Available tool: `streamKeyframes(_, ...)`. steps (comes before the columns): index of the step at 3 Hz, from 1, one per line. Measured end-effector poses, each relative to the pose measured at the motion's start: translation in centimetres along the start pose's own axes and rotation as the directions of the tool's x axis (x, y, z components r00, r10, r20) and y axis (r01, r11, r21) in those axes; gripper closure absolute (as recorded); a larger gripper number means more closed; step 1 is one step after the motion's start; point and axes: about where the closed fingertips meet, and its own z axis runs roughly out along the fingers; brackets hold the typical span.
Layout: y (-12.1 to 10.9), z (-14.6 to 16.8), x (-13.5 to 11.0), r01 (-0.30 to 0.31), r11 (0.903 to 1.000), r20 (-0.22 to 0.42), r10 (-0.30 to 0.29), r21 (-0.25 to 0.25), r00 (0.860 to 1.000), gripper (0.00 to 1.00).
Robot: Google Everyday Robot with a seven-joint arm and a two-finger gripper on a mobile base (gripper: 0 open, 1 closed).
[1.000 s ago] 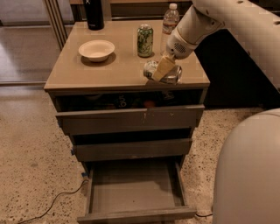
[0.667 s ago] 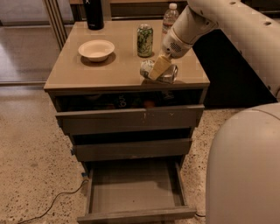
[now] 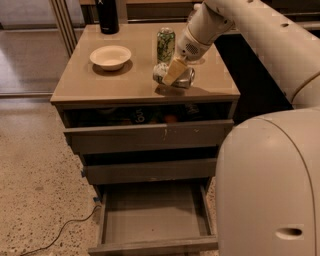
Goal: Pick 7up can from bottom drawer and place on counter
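Claw (image 3: 173, 74) pinched the shiny silver 7up can (image 3: 187, 79), just above the glossy tan table (image 3: 100, 82).
White arm (image 3: 235, 15) slanted down from the right; a green can (image 3: 166, 45) stood just behind the claw, the grey bottom drawer (image 3: 150, 246) open below.

The robot's thick cream-white arm (image 3: 265, 35) is reaching in from the upper right, sloping down and leftward. Its rounded white wrist (image 3: 200, 35) is pointing the tan two-finger gripper (image 3: 173, 73) downward, low over the front right of the glossy tan counter (image 3: 100, 85). The fingers are clamping the small silver 7up can (image 3: 187, 79), tipped on its side. The bulky cream base (image 3: 270, 185) is filling the lower right.
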Motion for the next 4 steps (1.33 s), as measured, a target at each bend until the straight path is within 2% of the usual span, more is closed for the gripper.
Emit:
streamKeyframes(2,-1.8,1.5,-1.2,0.035,0.9984,0.03,-0.037,0.045,0.999,1.0)
streamKeyframes(3,-3.8,4.0,-1.4,0.028,0.996,0.022,-0.03,0.085,0.999,1.0)
streamKeyframes(4,-4.2,4.3,-1.3,0.032,0.9953,0.014,-0.033,0.091,0.999,1.0)
